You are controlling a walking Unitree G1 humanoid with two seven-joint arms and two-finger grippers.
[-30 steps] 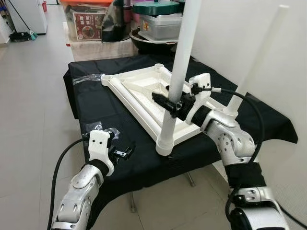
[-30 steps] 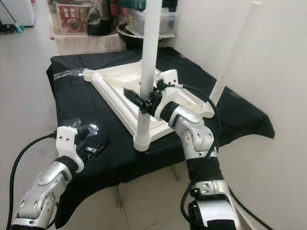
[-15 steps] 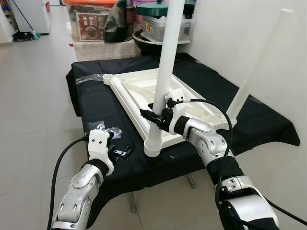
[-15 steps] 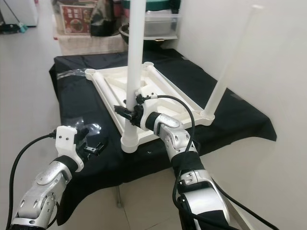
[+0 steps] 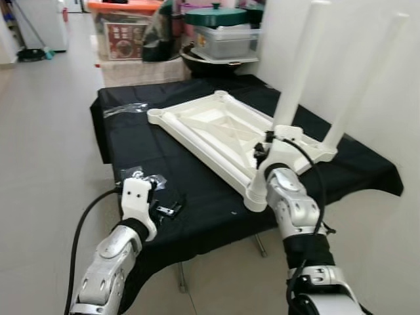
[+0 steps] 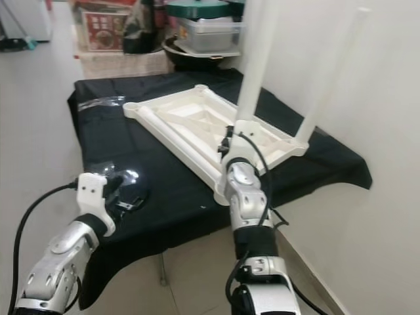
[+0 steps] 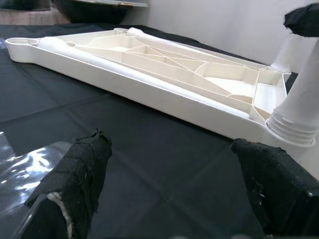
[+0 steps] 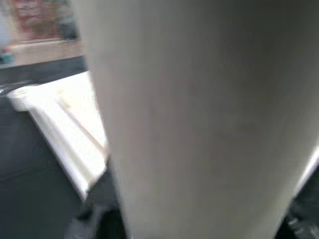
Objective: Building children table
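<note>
The white tabletop (image 5: pixel 216 128) lies upside down on the black-clothed table (image 5: pixel 131 141). Two white legs stand in its right corners: the near leg (image 5: pixel 298 72) and the far leg (image 5: pixel 367 72). My right gripper (image 5: pixel 264 149) is shut on the near leg just above its socket (image 5: pixel 257 193). Up close in the right wrist view is that leg (image 8: pixel 189 114). My left gripper (image 5: pixel 165 205) hovers low over the cloth at the near left, open, with its fingers (image 7: pixel 75 194) spread wide and nothing between them. It faces the tabletop's long side (image 7: pixel 149 94).
Crumpled clear plastic bags (image 5: pixel 141 176) lie on the cloth by my left gripper and at the far left (image 5: pixel 125 108). Storage boxes and a pot (image 5: pixel 216 29) stand behind the table. A white wall (image 5: pixel 387 131) runs close on the right; tiled floor (image 5: pixel 46 164) lies to the left.
The near corner of the tabletop, with its leg, has swung to the right. My right forearm has come round from the right side to the near side of the leg. The left arm stayed put.
</note>
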